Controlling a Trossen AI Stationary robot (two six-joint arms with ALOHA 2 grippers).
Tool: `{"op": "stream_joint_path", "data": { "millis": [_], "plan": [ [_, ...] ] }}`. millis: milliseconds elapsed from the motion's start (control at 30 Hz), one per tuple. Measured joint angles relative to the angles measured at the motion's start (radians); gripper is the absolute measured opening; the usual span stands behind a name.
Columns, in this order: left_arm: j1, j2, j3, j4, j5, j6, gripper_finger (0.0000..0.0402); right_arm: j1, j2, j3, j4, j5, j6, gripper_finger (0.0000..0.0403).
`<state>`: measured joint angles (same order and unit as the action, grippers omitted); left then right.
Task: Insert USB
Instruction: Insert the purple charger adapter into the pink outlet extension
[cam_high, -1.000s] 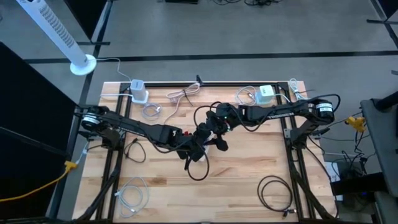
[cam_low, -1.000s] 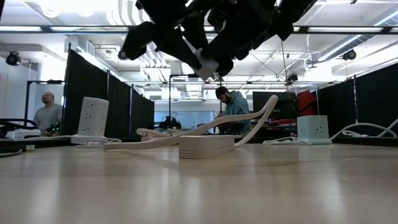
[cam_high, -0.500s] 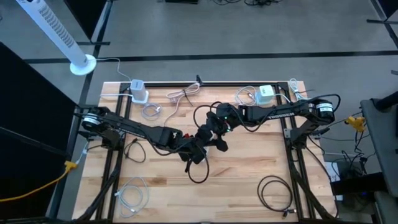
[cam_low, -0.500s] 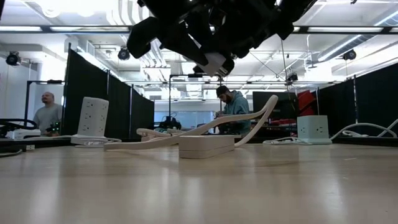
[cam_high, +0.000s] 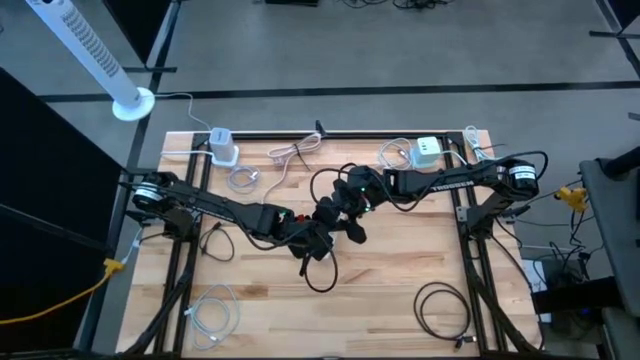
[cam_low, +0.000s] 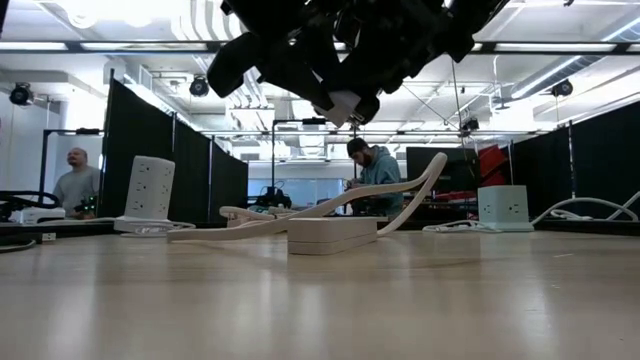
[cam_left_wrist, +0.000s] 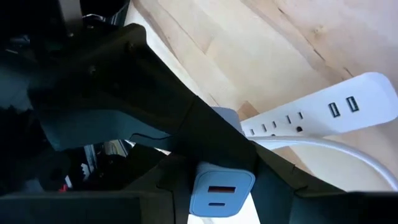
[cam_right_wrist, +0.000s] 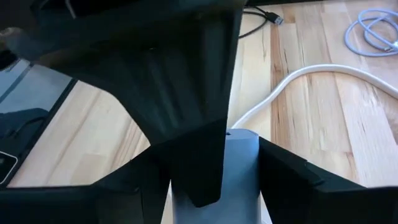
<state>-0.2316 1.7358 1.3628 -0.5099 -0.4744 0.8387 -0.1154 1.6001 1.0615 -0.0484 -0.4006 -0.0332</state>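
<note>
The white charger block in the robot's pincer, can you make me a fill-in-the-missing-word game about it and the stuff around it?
1. The left pincer holds a small ____ charger block.
2. The power strip lies on the ____ table.
3. In the low view, the charger block hangs ____ the power strip.
4. Both arms meet near the ____ of the table.

Missing words: white; wooden; above; middle

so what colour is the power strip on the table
White power strip, clearest in the left wrist view.
</note>
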Motion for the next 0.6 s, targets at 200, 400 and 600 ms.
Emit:
{"op": "stream_joint_path", "data": {
  "millis": [200,400,600],
  "plan": [
    [-0.001,0.000,0.000,0.003,0.003,-0.071,0.0118,0.000,0.000,0.000,-0.003,-0.001,-0.013,0.0190],
    [0.000,-0.003,0.000,-0.014,-0.017,-0.125,0.0199,-0.002,-0.002,-0.003,-0.020,0.033,-0.044,0.0190],
    [-0.001,-0.007,0.000,-0.026,-0.062,-0.183,0.0291,-0.005,-0.002,-0.003,-0.048,0.020,-0.057,0.0190]
  ]
}}
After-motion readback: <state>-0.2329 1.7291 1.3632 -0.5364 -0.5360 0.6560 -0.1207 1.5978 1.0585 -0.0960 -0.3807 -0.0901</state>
